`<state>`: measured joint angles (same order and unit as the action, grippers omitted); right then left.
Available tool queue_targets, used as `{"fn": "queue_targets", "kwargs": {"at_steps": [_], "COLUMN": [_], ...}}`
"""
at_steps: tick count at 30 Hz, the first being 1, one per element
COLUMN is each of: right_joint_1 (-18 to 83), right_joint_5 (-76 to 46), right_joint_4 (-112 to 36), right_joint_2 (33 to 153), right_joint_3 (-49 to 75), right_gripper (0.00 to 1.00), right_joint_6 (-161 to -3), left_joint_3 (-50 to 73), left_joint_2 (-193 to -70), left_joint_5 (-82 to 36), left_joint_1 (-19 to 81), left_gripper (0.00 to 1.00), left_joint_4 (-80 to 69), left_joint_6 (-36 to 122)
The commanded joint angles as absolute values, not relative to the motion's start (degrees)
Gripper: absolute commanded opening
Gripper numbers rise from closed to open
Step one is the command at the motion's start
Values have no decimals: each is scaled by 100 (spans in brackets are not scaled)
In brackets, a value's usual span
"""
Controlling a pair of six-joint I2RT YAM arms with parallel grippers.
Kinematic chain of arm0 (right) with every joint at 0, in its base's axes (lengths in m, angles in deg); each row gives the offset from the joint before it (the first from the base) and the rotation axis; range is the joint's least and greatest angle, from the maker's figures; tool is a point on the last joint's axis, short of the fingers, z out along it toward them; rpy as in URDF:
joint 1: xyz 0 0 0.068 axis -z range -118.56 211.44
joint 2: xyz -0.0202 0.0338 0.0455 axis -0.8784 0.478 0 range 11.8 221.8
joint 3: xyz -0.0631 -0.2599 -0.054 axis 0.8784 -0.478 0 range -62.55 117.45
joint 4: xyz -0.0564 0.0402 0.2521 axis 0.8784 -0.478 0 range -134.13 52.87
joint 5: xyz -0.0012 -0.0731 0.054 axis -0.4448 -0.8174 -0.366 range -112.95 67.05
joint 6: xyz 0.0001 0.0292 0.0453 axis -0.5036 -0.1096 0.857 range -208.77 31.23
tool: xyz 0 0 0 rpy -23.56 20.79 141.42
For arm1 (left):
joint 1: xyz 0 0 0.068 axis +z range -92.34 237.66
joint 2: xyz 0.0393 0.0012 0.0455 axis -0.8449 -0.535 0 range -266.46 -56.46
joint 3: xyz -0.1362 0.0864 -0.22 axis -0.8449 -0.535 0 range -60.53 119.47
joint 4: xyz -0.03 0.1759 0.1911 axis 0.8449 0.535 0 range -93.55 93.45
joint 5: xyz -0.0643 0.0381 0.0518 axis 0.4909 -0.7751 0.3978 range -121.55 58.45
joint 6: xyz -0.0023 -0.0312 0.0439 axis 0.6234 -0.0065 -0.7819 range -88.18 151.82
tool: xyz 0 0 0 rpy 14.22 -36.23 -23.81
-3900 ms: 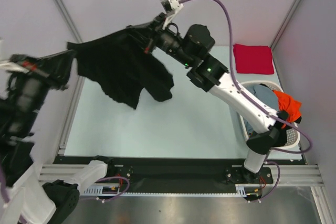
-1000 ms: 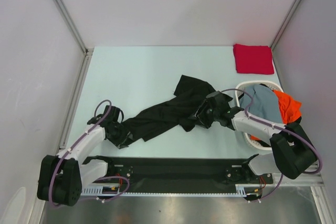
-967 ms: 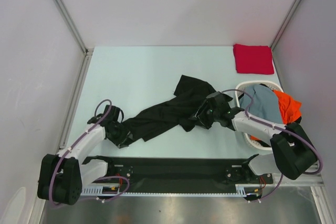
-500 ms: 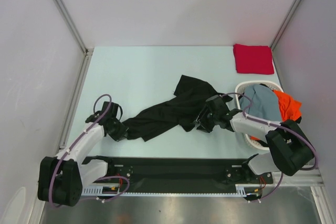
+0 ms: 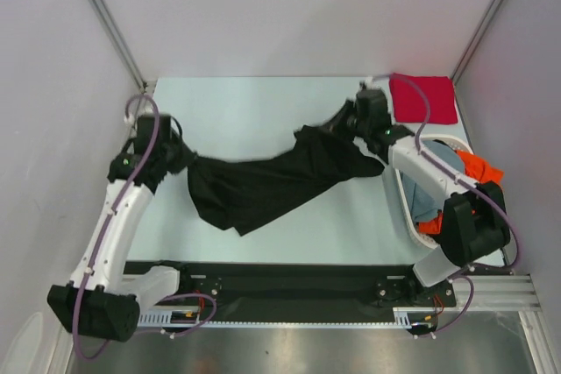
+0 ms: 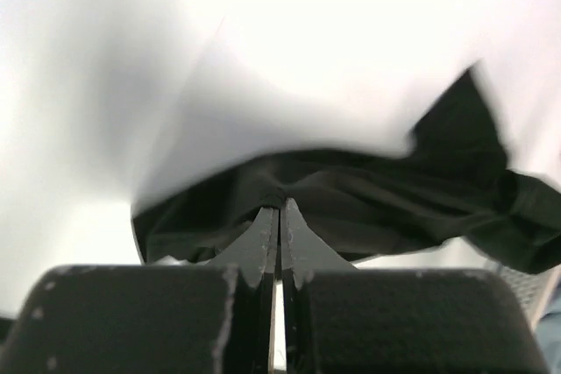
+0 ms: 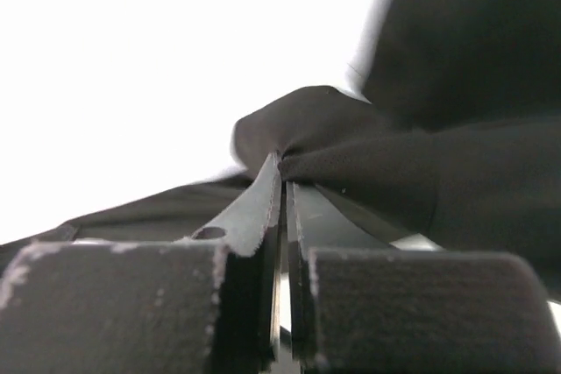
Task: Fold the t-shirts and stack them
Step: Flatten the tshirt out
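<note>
Near the left edge of the table (image 5: 254,111), the left gripper (image 5: 186,162) is clamped tight on one end of the black t-shirt (image 5: 263,186). The left wrist view shows its fingertips (image 6: 270,232) pressed together with a bunched fold of the dark cloth caught between them. From there the shirt stretches across the middle of the table as a sagging, crumpled band. Its widest part hangs toward the near edge, and whether that lowest fold touches the surface cannot be told. The other end rises to the right gripper (image 5: 344,125), toward the far right, whose jaws are likewise closed flat on a pinch of the fabric, as its wrist view shows. Just beyond this gripper, in the far right corner, lies a red t-shirt (image 5: 423,98), folded into a neat square. Along the right edge stands a white basket (image 5: 406,214) holding a grey-blue t-shirt (image 5: 427,201) and, at its right side, an orange t-shirt (image 5: 480,166). The right arm reaches over the basket and hides much of it.
</note>
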<state>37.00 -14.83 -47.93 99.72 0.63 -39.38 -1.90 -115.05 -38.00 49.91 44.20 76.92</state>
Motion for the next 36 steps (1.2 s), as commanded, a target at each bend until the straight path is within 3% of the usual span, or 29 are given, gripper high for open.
{"fn": "queue_targets", "kwargs": {"at_steps": [1, 9, 12, 14, 17, 22, 27, 31, 36], "right_joint_1": [4173, 4949, 5072, 5142, 5239, 5239, 5265, 5274, 5283], "right_joint_5": [-962, 376, 605, 632, 588, 614, 159, 122, 183], "right_joint_4": [-3863, -3695, -3853, -3871, -4011, -4599, -6548, -8374, -8424], "right_joint_2": [10231, 11401, 11253, 10772, 9824, 8135, 6106, 5479, 5433], "right_joint_3": [1450, 5517, 5839, 5411, 4068, 1677, -452, -1322, -2281], "right_gripper": [0, 0, 0, 0, 0, 0, 0, 0, 0], "right_joint_6": [-4623, -4061, -3902, -3885, -3884, -3999, -4516, -5009, -5159], "left_joint_3": [1315, 5631, 6075, 5998, 5165, 2442, -210, -1296, -1975], "left_joint_2": [-12146, -13907, -13882, -13593, -13101, -11610, -10481, -9927, -10625], "left_joint_5": [-4104, -2990, -2646, -2478, -2557, -2899, -3391, -3682, -3226], "left_joint_1": [5246, 5669, 5730, 5730, 5730, 5520, 5467, 5467, 5484], "left_gripper": [0, 0, 0, 0, 0, 0, 0, 0, 0], "left_joint_4": [3909, 3680, 3311, 3240, 3414, 3845, 4346, 4778, 3936], "left_joint_6": [6839, 6249, 6302, 6293, 6310, 6345, 6626, 6916, 7032]}}
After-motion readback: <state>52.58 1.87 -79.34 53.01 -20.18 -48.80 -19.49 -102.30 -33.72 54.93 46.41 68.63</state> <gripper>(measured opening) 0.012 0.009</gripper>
